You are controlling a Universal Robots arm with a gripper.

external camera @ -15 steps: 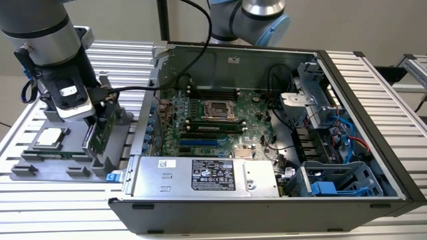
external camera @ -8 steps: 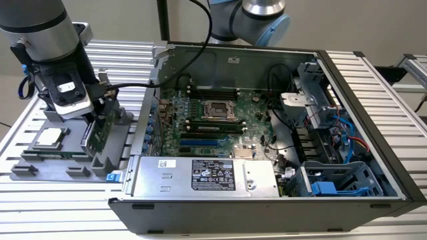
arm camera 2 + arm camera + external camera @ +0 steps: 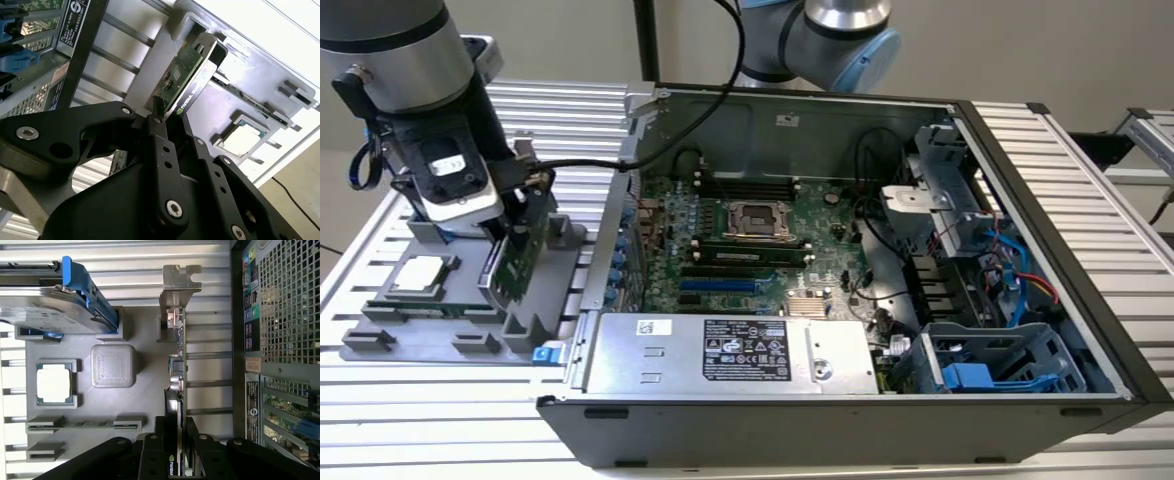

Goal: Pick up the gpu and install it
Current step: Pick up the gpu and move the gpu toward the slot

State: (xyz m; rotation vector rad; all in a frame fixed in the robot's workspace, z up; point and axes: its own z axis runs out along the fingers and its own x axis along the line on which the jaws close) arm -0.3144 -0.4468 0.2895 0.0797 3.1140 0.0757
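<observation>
Gripper [image 3: 176,429] pinching the gpu [image 3: 178,357] near its middle, long axis level, silver bracket [image 3: 181,282] at one end.

I read the gpu [image 3: 177,365] as green board, slight sheen; its bracket [image 3: 181,282] is bare bright metal. Gripper [image 3: 179,424]: black, matt links, shiny screw heads. Holder tray [image 3: 145,390]: grey plastic, a raised block [image 3: 113,366] rough with fine ridges. Blue rails [image 3: 85,287]: smooth glossy plastic. Tabletop [image 3: 1067,140]: ribbed pale metal, satin. Computer case [image 3: 854,425]: dark matt paint, perforated metal wall.
</observation>
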